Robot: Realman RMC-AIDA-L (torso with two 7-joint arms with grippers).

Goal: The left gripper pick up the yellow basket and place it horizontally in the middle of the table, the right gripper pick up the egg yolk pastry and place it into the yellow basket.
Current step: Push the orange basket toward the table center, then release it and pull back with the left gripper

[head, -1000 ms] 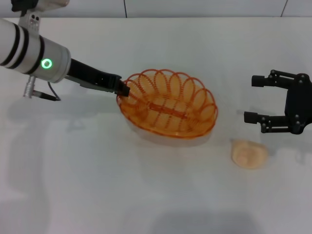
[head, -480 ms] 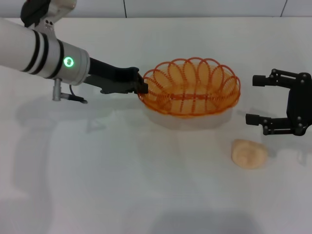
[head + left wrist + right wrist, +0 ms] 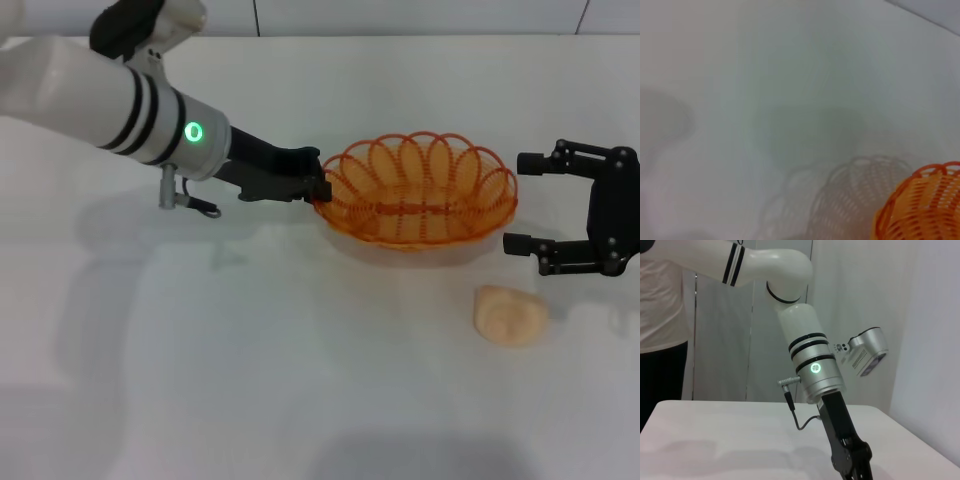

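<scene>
Your left hand (image 3: pixel 318 187) clamped on the basket's (image 3: pixel 420 190) rim, basket lifted off the tabletop (image 3: pixel 300 380) and reaching toward your right hand (image 3: pixel 520 203), that hand's fingers spread apart and hovering, pastry (image 3: pixel 511 315) lying just below it, well clear of the basket

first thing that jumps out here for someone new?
The orange basket, held off the table near its middle with its shadow beneath, the left gripper clamped on its rim. Then the egg yolk pastry lying on the table just in front of the open right gripper.
</scene>
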